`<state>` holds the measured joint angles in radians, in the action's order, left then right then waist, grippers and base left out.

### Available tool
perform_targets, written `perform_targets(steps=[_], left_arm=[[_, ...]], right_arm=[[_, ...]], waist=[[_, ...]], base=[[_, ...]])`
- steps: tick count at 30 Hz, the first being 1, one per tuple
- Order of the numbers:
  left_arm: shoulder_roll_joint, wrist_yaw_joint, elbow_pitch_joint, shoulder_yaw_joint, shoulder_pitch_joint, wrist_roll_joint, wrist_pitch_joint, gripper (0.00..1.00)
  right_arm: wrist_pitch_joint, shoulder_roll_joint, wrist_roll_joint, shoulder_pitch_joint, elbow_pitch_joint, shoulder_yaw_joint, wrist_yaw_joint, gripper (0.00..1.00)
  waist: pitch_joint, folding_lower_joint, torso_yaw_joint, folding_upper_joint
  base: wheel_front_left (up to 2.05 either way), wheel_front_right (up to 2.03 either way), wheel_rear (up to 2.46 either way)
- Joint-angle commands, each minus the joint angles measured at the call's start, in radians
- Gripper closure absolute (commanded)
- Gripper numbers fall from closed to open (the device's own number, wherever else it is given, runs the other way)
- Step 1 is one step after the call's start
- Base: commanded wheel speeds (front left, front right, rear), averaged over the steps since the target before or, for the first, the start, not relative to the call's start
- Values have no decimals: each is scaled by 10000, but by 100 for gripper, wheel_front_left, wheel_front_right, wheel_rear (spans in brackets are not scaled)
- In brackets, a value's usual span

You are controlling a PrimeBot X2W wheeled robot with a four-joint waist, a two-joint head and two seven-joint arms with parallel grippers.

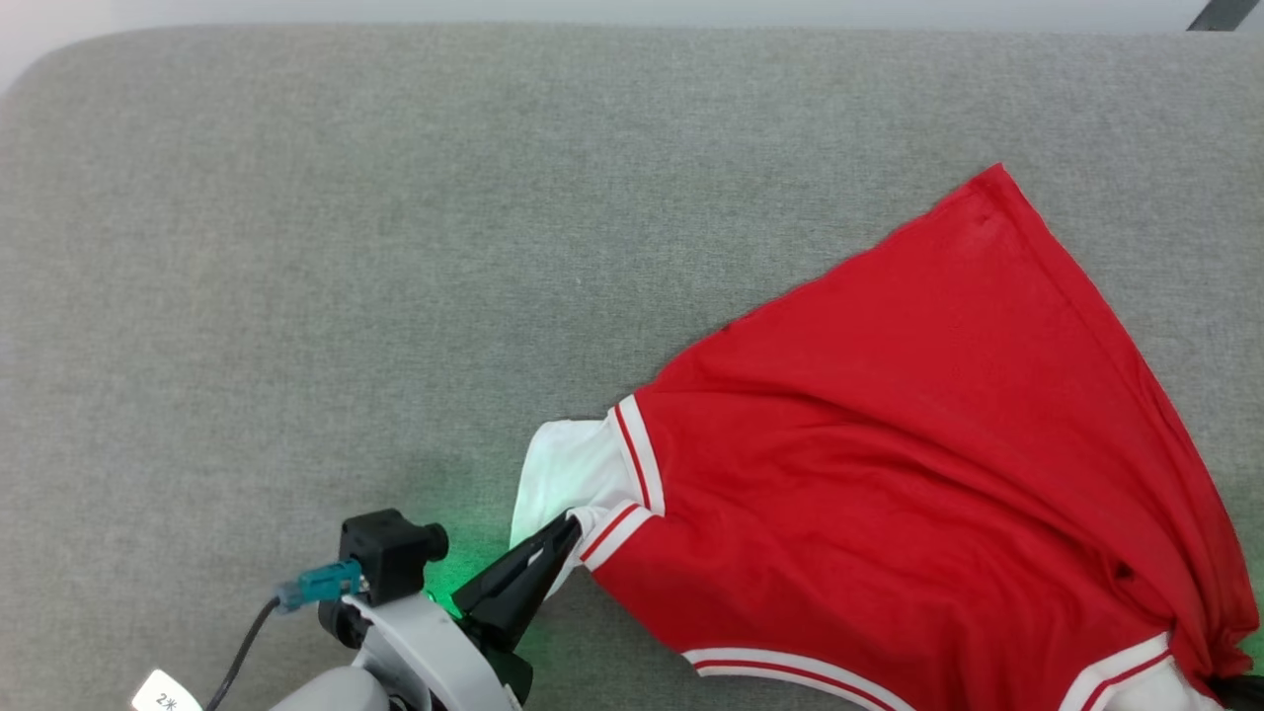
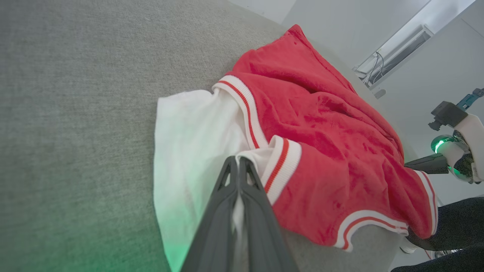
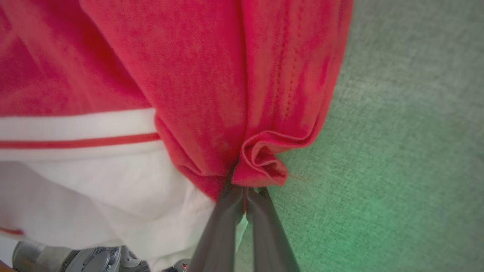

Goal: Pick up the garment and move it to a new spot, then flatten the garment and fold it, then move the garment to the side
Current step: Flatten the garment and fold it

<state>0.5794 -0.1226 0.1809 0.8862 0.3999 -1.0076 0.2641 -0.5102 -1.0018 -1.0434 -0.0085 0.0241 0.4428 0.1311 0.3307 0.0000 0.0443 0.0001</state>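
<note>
Red jersey [image 1: 918, 444] lies on the grey fabric-covered pad [image 1: 346, 247], over the pad's near right part. Its lowest folds reach the pad's near edge. No numerals visible on the upturned side.

Left gripper [image 1: 567, 523]: fingers pressed together, pinching the white panel [image 1: 563, 464] just beside the red-and-white striped trim [image 1: 637, 454]. The left wrist view shows white cloth caught between the jaws.

Right gripper [image 3: 245, 190]: likewise closed, nipping a bunched fold of red fabric at the jersey's other near corner, close to the pad's near edge.

Judgement: two pinches on opposite near corners, with shallow ridges in the cloth between them. This reads as a hold for lifting or dragging the jersey as one sheet to a new spot. Flattening and folding are not yet done.

Edges: the pointed far corner [image 1: 997, 173] lies flat on the pad, free of either grip, and would likely trail in a drag. I cannot tell how close the cloth comes to the pad's right edge.

Room: the pad's left half and far strip are bare, well apart from the cloth, so that is the best direction to travel. Risk: thin fabric in small pinches may slip out.
</note>
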Motion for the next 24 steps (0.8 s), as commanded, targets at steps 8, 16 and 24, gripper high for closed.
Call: perform_targets(steps=[8,16,24], left_arm=[[-35,36,71,8,-206,56,-2,100],[-373,14,-66,69,-229,360,-2,100],[-883,-57,34,350,338,639,-2,100]], right_arm=[[-325,1043,1514,904,-308,-1197,-11,0],[-1007,460,1566,1292,-2470,-4885,-11,0],[-1275,339,2521,-1887,-2666,-4408,-11,0]], waist=[[-156,0,-92,-1],[-44,0,409,-1],[602,0,1262,-1]], base=[[0,0,0],[0,0,0],[0,0,0]])
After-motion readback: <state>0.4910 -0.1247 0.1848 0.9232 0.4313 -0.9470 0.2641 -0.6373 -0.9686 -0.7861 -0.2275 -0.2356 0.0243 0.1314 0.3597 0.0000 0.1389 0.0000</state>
